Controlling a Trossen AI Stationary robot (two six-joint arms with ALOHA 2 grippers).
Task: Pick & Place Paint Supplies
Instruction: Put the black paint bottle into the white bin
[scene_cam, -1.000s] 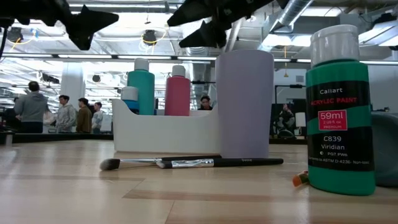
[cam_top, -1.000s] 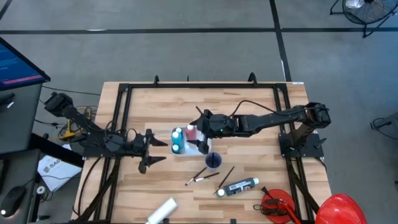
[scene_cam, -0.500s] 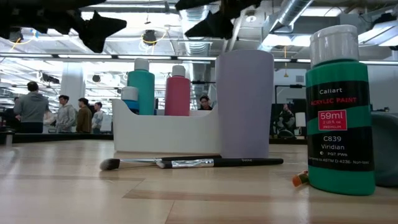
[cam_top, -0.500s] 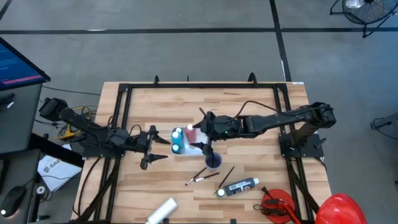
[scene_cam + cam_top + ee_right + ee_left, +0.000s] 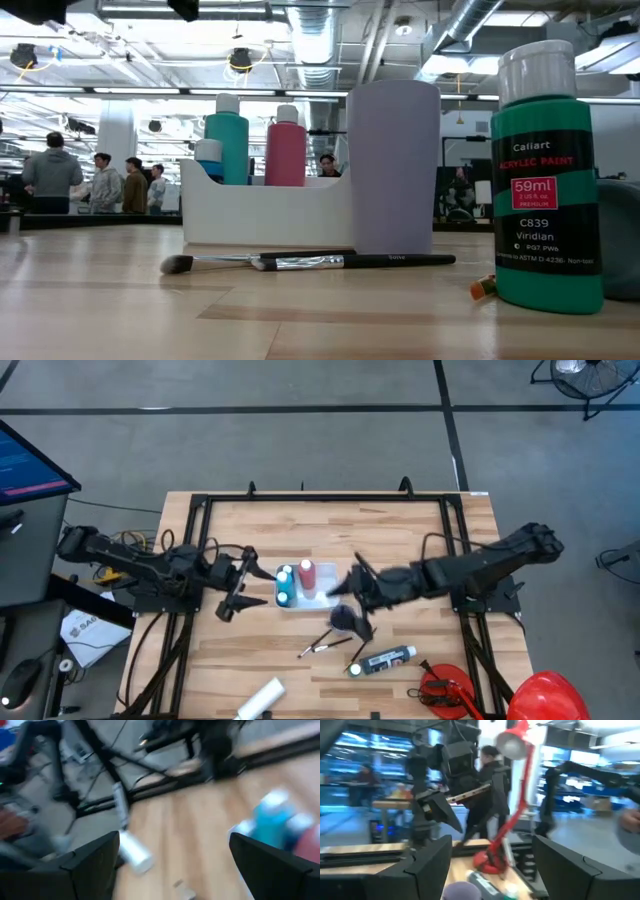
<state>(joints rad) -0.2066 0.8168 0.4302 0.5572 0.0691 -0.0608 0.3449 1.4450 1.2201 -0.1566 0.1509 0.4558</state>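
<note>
A white caddy (image 5: 297, 600) of smooth plastic sits at the table's centre, holding a teal bottle (image 5: 227, 138) and a pink bottle (image 5: 286, 145), both cylindrical with pale caps. At its 4 o'clock stands a matte lavender cup (image 5: 393, 166), a dark-handled brush (image 5: 310, 262) lying in front. A green bottle (image 5: 545, 170) reads "Callart ACRYLIC PAINT 59ml C839 Viridian". The left gripper (image 5: 237, 587), at the caddy's 9 o'clock, and the right gripper (image 5: 352, 600), at 3 o'clock, both hang spread and empty

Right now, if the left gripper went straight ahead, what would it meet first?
Likely the right arm, ahead of the open left gripper; the gripper is high, so it would pass above the white caddy.
</note>
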